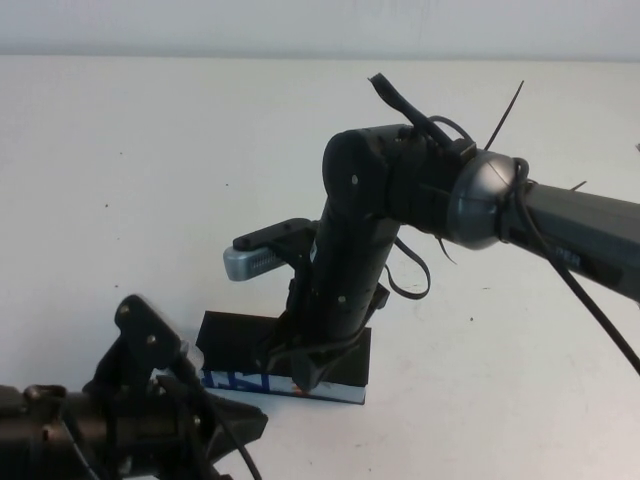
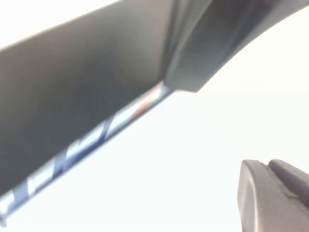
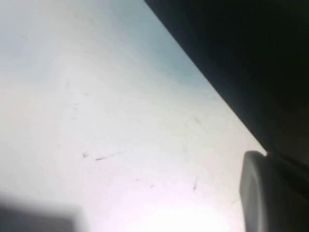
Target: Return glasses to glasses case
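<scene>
Right hand pinched tight, pressed down on black glasses case. Left hand just beside case; grip shut.

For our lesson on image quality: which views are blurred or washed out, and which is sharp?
High view: fairly sharp, evenly lit, right end effector down at the glasses case. Left wrist view: case blurred, table blown out white. Right wrist view: soft, table glaring, case a dark mass.

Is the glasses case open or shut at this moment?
Shut, it seems: the glasses case shows a flat black top. The right gripper, shut, is down at its front edge; the left gripper moves nearby.
</scene>
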### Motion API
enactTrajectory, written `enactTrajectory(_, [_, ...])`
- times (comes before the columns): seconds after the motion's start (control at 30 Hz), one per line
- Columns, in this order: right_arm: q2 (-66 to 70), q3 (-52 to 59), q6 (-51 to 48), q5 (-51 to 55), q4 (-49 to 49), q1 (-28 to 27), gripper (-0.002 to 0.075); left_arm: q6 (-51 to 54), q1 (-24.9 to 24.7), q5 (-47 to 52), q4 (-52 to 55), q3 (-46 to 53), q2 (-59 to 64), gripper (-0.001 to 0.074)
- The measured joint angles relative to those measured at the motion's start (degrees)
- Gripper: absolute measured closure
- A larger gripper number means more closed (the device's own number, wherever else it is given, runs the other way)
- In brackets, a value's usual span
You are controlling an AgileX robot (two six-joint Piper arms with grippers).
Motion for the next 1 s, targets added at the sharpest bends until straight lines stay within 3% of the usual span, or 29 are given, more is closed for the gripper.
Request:
enactTrajectory(0.37, [-1.2, 0.0, 0.1, 0.0, 2.0, 0.4, 0.0739, -3.7, 0.0, -2.8, 1.2, 0.0, -25.3, 0.0736])
enactTrajectory(0.7, [-16.1, 1.4, 7.1, 0.2, -4.1, 2.5, 0.0739, -4.2, 0.0, -26.6, -0.1, 1.2, -52.2, 0.0736])
enactTrajectory(1.0, [-33.5, 13.5, 9.9, -1.8, -7.9, 7.6, 0.0739, -4.4, 0.0, -41.2, -4.1, 2.9, -66.8, 0.0736])
